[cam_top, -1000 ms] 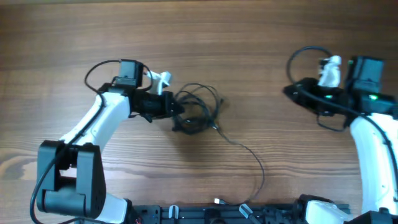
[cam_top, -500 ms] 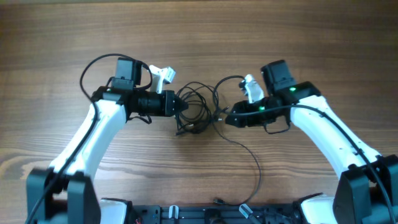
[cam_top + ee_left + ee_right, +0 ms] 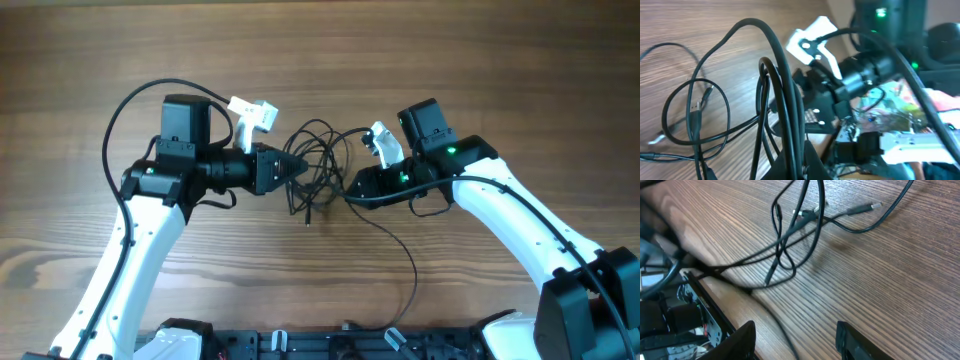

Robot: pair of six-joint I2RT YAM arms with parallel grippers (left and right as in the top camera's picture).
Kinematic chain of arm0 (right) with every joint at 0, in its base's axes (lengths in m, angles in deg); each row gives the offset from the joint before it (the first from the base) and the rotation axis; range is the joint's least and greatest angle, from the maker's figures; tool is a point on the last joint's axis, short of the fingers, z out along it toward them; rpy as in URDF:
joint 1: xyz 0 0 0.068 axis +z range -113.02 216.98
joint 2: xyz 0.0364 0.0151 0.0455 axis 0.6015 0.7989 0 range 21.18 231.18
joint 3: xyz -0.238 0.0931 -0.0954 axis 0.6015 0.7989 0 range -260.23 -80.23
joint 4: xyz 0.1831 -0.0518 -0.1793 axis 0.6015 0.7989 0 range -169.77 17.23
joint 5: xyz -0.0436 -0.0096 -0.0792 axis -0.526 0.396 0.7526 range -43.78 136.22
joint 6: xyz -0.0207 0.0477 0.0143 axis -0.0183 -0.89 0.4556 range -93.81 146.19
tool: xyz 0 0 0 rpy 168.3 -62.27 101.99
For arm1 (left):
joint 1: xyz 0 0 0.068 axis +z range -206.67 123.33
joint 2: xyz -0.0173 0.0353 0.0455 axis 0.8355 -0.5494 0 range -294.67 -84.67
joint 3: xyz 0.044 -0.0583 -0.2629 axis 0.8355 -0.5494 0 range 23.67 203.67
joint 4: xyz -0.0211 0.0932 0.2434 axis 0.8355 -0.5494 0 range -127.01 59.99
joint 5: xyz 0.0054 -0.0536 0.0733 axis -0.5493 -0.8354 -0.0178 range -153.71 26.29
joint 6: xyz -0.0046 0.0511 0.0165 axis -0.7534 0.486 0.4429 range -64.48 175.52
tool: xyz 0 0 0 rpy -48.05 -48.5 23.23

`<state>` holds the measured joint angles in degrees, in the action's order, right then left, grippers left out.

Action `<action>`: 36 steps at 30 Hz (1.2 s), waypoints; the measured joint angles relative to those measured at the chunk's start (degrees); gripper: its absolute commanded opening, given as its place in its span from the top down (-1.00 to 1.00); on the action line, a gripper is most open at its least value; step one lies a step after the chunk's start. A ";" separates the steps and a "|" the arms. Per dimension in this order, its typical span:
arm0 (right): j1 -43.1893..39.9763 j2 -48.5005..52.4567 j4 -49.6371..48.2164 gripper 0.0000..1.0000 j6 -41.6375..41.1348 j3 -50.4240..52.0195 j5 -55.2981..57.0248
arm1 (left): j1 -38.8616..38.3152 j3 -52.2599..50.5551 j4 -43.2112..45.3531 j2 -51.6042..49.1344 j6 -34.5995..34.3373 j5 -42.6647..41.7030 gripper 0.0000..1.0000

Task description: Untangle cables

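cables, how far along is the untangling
Nothing looks untangled yet: the cables sit in one knotted clump, with one strand trailing away toward the near side. In hand: the left gripper is shut on the clump, and the right gripper is open beside it, holding nothing. Left: separating every cord.

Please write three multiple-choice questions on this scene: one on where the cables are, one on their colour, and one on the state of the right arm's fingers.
1. Where is the tangle of cables?
A) at the far edge
B) between the left fingers and the right fingers
C) under an arm's base

2. What colour are the cables?
A) black
B) white
C) red

3. How do the right fingers stand?
A) shut on a plug
B) open, with a cable between them
C) out of view

Answers:
1 B: the overhead view shows the loops between both arms.
2 A: every cord is black against the brown table.
3 B: the right wrist view shows a cable between them.
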<state>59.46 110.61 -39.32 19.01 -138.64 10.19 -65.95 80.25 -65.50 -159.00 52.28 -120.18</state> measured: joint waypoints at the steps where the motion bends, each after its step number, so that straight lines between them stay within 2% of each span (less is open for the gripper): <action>1: 0.00 0.00 -0.02 -0.06 0.00 0.00 0.00 | 0.02 0.00 0.37 0.02 0.00 -1.03 0.92; 3: 0.00 0.00 -0.07 -0.05 0.04 0.00 -0.13 | 0.02 0.00 1.51 0.02 -0.11 -2.69 0.92; 4: 0.07 0.00 -0.04 0.04 0.44 0.00 -0.46 | 0.00 0.00 2.54 0.02 -0.48 -3.52 0.92; 6: 0.28 0.00 -0.20 0.69 1.42 0.00 -1.53 | 0.00 0.00 5.11 0.02 -1.84 -4.83 0.92; 7: 0.39 0.00 -0.28 0.92 1.81 0.00 -2.12 | 0.02 0.00 6.16 0.02 -2.71 -5.33 0.92; 10: 0.63 0.00 -0.26 0.92 2.60 0.00 -3.23 | 0.02 0.00 9.64 0.04 -5.75 -6.14 0.84; 14: 0.63 0.00 -0.26 0.91 2.78 0.00 -3.65 | 0.02 0.00 8.83 0.04 -7.19 -4.72 0.82; 16: 0.63 0.00 -0.24 0.91 2.78 0.00 -3.78 | 0.02 0.02 6.21 0.04 -7.63 -1.64 0.68; 18: 0.63 0.00 -0.26 0.92 2.80 0.00 -3.87 | 0.02 0.02 2.93 0.04 -8.09 2.73 0.70; 19: 0.63 0.00 -0.28 0.91 2.78 0.00 -3.87 | 0.02 0.02 1.03 0.04 -8.02 4.92 0.91; 23: 0.17 0.00 -0.76 0.91 2.69 -0.07 -4.00 | 0.00 0.00 -5.11 0.04 -7.91 12.85 0.92; 27: -6.69 0.09 -0.31 0.91 -1.81 -4.04 -2.82 | 0.00 -0.11 -9.64 0.04 -7.93 22.05 0.92; 30: -12.59 0.09 0.63 0.91 -3.32 -7.52 -4.33 | 0.00 -0.11 -10.84 0.04 -7.89 25.07 0.92; 36: -23.87 0.00 1.49 0.91 -4.48 -9.18 -14.38 | -0.57 -0.11 -10.99 0.04 -7.78 27.43 0.92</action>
<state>35.59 110.61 -37.83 14.53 -147.82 -4.19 -66.52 80.14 -76.49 -158.95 44.50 -92.74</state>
